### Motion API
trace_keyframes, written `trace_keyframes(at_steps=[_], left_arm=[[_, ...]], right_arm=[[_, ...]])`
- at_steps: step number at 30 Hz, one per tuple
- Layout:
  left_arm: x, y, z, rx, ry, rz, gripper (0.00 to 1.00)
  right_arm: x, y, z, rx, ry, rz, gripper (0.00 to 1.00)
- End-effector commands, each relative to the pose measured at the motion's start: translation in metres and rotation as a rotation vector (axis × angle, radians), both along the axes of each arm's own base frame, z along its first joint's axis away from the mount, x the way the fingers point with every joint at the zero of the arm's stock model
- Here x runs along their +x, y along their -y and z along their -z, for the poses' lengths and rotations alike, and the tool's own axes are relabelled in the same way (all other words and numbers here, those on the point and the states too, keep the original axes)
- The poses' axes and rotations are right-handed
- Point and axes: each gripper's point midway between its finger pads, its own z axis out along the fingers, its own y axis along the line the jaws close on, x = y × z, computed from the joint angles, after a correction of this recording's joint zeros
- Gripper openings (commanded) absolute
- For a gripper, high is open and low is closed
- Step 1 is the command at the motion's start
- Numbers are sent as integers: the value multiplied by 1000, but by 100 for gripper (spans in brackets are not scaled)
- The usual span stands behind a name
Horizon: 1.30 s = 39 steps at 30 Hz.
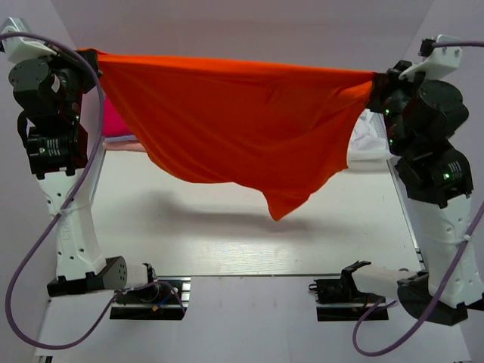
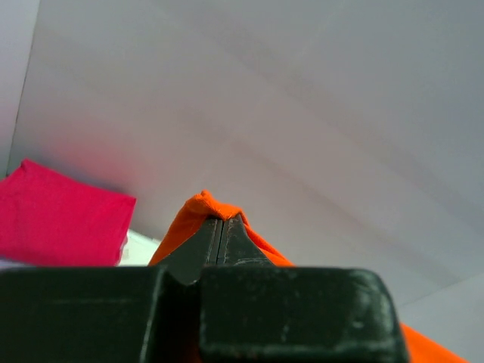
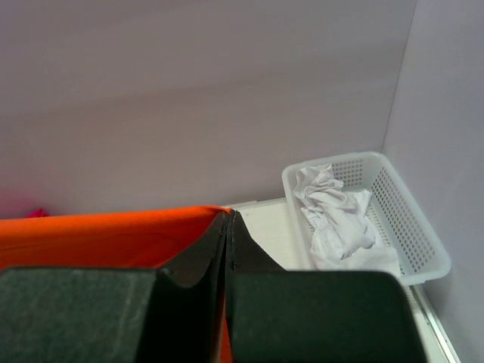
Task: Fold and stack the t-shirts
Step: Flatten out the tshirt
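The bright orange-red t-shirt (image 1: 234, 128) hangs stretched in the air between my two grippers, its lower part drooping to a point above the table. My left gripper (image 1: 89, 54) is shut on its left top corner; in the left wrist view a tuft of the orange cloth (image 2: 204, 203) sticks out over the closed fingertips (image 2: 221, 221). My right gripper (image 1: 376, 78) is shut on the right top corner, and the orange cloth (image 3: 98, 231) runs left from the tips (image 3: 229, 215). A folded magenta-pink t-shirt (image 2: 57, 215) lies at the back left (image 1: 113, 117).
A white perforated basket (image 3: 412, 227) with crumpled white cloth (image 3: 336, 215) stands at the back right, partly seen in the top view (image 1: 370, 136). The white table (image 1: 249, 234) lies under the hanging shirt. Pale walls close in the back and sides.
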Motion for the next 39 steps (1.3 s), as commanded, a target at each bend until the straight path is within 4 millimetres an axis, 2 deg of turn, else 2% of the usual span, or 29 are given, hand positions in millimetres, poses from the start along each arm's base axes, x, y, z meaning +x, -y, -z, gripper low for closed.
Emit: trace_keyframes(at_steps=[1,4,6,7,8,10,11,13,14,15,18,21,22,24,29,30,32,33,34,35,37,39], left_arm=[[-51,-7,-23,40,70,-65,0],[-89,-3,-36,52,111,-78,0],[-103,-4,-33,57,100,-94,0],[-118,-1,-40,60,123,-94,0],[-128,0,-41,69,123,-96,0],[-139,2,-42,69,126,-96,0],[-153,4,-48,72,148,-97,0],[-165,6,-48,72,150,-97,0],[-174,7,-48,81,154,-99,0],[-178,9,-52,85,168,-90,0],[-204,22,-60,103,214,-48,0],[-218,31,-66,121,257,-13,0],[-225,33,-68,126,275,-5,0],[-219,32,-62,123,258,-4,0],[-201,30,-47,104,189,1,0],[-194,31,-39,102,164,14,0],[-192,31,-30,89,139,17,0],[-194,29,-25,85,133,4,0],[-196,29,-21,83,122,4,0],[-202,28,-19,79,118,-9,0],[-201,26,-12,73,94,-17,0],[-208,27,-17,75,106,-18,0]], right_arm=[[-49,34,-48,31,195,56,0],[-61,37,-44,22,191,43,0],[-79,37,-51,25,222,5,0],[-83,36,-51,18,227,-10,0],[-98,40,-54,22,247,-25,0],[-106,36,-55,37,264,-66,0],[-122,40,-57,34,293,-78,0],[-129,31,-54,17,299,-140,0],[-142,33,-55,-2,327,-162,0],[-147,26,-55,-12,339,-206,0],[-169,30,-59,-21,382,-229,0],[-189,37,-65,-10,432,-233,0],[-187,34,-63,-19,430,-246,0],[-185,34,-62,-13,435,-242,0],[-162,33,-50,-10,380,-199,0],[-151,28,-36,-20,346,-202,0],[-158,31,-37,-1,379,-204,0],[-152,27,-28,3,360,-210,0],[-158,30,-24,14,367,-207,0],[-155,35,-18,25,351,-176,0],[-158,38,-13,34,329,-169,0],[-157,36,-10,29,308,-180,0]])
